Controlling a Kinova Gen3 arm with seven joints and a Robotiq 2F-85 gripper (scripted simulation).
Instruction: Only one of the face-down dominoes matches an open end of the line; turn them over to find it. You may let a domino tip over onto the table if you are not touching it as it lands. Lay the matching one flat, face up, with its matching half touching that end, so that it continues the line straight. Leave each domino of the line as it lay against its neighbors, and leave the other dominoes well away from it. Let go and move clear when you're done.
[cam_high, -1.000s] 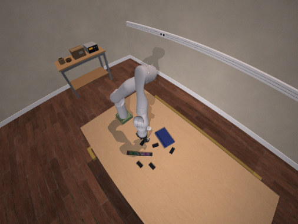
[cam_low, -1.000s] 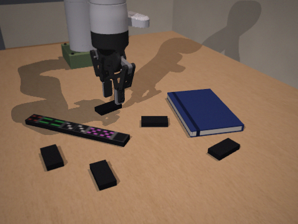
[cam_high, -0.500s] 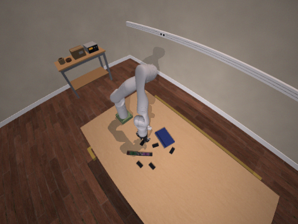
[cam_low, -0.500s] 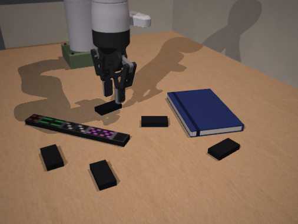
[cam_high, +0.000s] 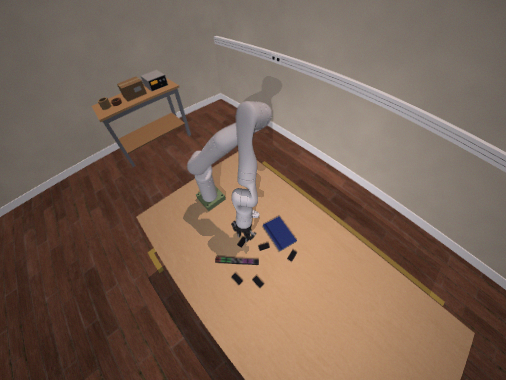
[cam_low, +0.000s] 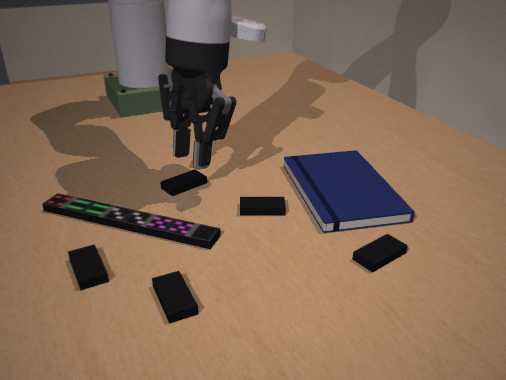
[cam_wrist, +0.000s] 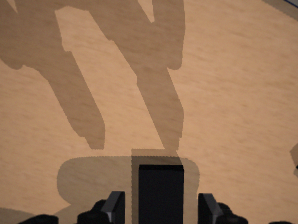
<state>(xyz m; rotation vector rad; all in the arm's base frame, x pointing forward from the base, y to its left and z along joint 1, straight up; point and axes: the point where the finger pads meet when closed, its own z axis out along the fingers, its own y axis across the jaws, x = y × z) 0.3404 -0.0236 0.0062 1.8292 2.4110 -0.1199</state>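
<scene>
I can't make out any lettering or digits from here. The domino line (cam_high: 237, 260) (cam_low: 132, 221) bears coloured signs: red marks at one end, then green bars, white pips and magenta pips, with a plain dark half at the other end. The cardboard box (cam_high: 129, 90) wears a pale, unreadable label.

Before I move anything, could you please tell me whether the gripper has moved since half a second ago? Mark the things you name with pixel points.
Yes, the gripper (cam_high: 245, 237) (cam_low: 192, 159) (cam_wrist: 161, 208) sits higher in the exterior view, judged against the unmoved domino below it (cam_high: 241, 242) (cam_low: 184, 182) (cam_wrist: 161, 196).
</scene>
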